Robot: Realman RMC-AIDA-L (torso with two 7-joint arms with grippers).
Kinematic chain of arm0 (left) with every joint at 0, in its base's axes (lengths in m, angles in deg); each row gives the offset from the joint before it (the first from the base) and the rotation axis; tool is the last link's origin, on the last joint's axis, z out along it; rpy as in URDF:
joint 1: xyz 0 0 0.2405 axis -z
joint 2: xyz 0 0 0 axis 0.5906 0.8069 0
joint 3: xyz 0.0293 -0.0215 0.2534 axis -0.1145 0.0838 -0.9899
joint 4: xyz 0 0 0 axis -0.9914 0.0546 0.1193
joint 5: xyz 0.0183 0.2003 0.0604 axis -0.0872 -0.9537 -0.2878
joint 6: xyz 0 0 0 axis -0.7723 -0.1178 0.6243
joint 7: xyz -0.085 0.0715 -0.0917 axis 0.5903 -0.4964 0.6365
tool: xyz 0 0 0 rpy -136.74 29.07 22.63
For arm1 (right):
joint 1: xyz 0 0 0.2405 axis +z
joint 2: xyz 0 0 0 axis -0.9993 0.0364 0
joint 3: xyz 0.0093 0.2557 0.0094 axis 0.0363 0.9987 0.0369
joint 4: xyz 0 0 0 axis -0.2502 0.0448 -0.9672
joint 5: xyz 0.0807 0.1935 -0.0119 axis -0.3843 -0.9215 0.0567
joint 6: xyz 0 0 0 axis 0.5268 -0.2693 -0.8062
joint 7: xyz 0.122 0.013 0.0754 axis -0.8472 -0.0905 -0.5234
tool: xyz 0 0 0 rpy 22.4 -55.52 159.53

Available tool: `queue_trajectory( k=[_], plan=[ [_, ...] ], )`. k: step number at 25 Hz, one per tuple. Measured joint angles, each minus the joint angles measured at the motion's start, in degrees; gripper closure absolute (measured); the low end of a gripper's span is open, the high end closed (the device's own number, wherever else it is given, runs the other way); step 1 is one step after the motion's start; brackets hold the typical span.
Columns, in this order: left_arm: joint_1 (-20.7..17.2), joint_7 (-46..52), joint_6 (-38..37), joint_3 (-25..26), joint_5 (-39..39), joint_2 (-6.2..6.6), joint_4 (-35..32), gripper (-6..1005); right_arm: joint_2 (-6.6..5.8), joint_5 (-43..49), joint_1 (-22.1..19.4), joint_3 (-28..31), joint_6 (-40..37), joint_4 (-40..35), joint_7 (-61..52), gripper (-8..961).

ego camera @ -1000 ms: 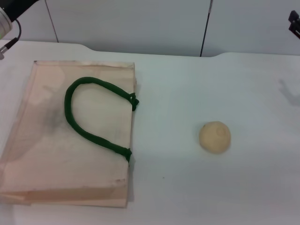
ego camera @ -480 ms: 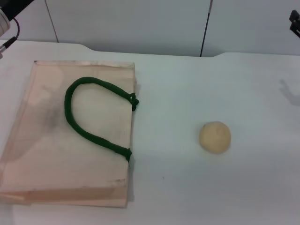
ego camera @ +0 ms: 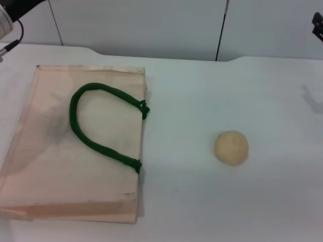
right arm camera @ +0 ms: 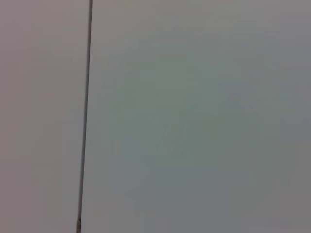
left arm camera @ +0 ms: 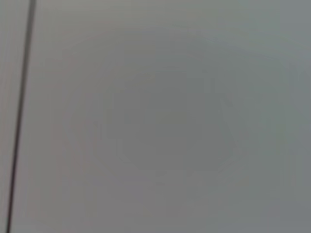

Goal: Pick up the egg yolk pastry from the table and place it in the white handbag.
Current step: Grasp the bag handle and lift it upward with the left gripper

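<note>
White table point(ego camera: 202, 212): work surface, holding two items. Egg yolk pastry point(ego camera: 231, 147): round, pale yellow-beige, matte; rests on the table right of centre, well apart from the bag, untouched by either arm. White handbag point(ego camera: 60, 151): flat rectangular tote of pale pink-beige fabric, lying flat on the left part of the table; its dark green rope handle point(ego camera: 93, 123) loops across the upper face, both ends fastened near the bag's right edge. Left arm point(ego camera: 10, 15): only a dark and white part shows at the far upper-left corner, above the bag's far end; finger state cannot be told. Right gripper point(ego camera: 318, 25): a small dark piece at the far upper-right edge, clear of the pastry; finger state cannot be told. Both wrist views: plain pale wall panels with a dark seam.
</note>
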Motion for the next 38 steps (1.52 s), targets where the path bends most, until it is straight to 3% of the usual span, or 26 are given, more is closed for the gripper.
queue_trajectory(
  k=[6,12,16,23,38],
  plan=[
    [-2.28,25.69,3.69,0.62,-24.98,-0.06,-17.2,564,0.0,0.26,-0.14,0.0,-0.1,-0.11,-1.11,191],
    [-1.02,43.46,16.04,4.3,-45.57,-0.21,-25.2,571,-0.08,0.34,-0.29,0.0,-0.13,-0.57,-2.23,191],
    [0.2,47.11,19.71,4.5,-50.21,-0.09,-26.45,573,-0.09,0.41,-0.31,-0.02,-0.13,-0.62,-2.65,191],
    [6.03,53.98,30.08,7.13,-63.35,0.42,-27.31,576,-0.09,0.53,-0.01,-0.42,-0.13,-0.61,-2.72,191],
    [10.48,58.27,36.55,8.48,-78.83,1.31,-25.24,584,-0.18,0.54,0.12,-0.44,-0.13,-0.68,-3.0,191]
  ],
)
